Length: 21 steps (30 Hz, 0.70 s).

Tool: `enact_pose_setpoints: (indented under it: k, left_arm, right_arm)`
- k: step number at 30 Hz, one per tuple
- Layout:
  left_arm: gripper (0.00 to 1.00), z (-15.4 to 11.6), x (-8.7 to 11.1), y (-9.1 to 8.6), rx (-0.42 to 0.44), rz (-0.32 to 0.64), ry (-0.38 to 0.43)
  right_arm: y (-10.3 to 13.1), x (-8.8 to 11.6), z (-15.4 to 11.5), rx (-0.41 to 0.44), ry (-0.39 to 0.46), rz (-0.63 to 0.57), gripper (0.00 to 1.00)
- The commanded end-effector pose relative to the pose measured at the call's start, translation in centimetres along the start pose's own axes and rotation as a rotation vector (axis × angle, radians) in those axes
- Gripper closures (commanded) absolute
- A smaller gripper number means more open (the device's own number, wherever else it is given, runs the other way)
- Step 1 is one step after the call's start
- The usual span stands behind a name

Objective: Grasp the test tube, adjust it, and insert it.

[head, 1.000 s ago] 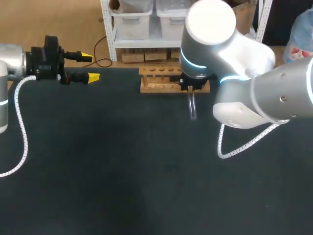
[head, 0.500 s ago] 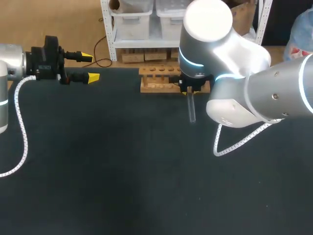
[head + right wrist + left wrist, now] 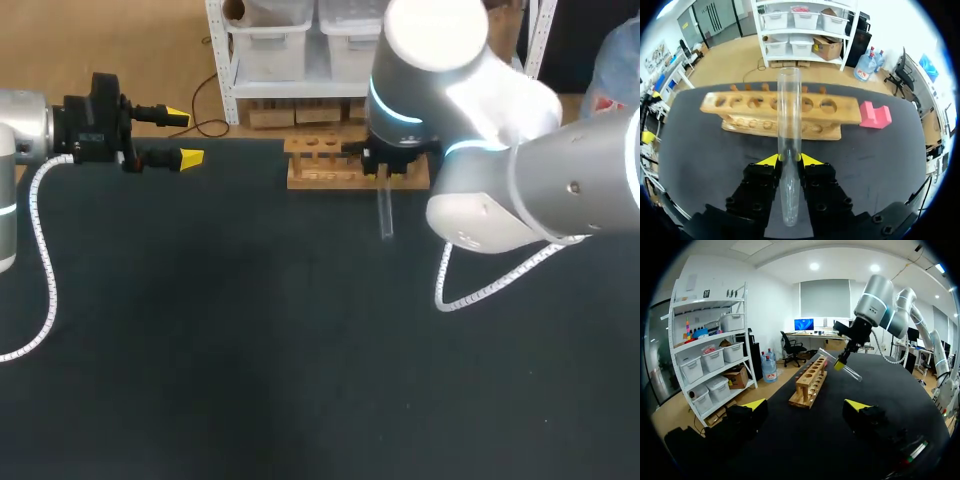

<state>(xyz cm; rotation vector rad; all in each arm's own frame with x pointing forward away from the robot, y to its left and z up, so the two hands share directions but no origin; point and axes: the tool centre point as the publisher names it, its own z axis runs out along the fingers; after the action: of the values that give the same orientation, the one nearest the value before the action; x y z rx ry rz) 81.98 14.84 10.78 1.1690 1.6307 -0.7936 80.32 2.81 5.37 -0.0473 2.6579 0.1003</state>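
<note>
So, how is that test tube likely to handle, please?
The test tube looks like clear glass: probably rigid but fragile. Its smooth round wall may slip in the right gripper, and it would likely roll if laid down.

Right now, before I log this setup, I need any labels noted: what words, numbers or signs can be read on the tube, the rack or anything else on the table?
No text can be read on anything on the table.
test tube: clear glass, no marking shows.
wooden rack: bare wood, no print or numbers by the holes.
pink block: plain, no label shows.
table: plain black surface, no sign.
</note>
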Motion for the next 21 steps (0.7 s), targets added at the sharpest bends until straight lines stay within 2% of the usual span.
enact_pose_setpoints:
  k: [1,9,16,21]
  left_arm:
    - [0.00,0.0,0.1,-0.1,-0.005,0.002,-0.003]
    - [0.00,0.0,0.1,-0.1,-0.005,0.002,-0.003]
    - [0.00,0.0,0.1,-0.1,-0.005,0.002,-0.003]
    - [0.00,0.0,0.1,-0.1,-0.005,0.002,-0.003]
  right_arm:
    - [-1.3,0.7,-4.3,-0.078,-0.145,-0.003,1.00]
    - [-1.6,-1.6,-8.2,-0.161,-0.365,-0.013,1.00]
    - [-1.2,-4.3,-9.9,-0.155,-0.581,0.044,1.00]
    - [-0.6,-5.7,-10.6,-0.117,-0.702,0.070,1.00]
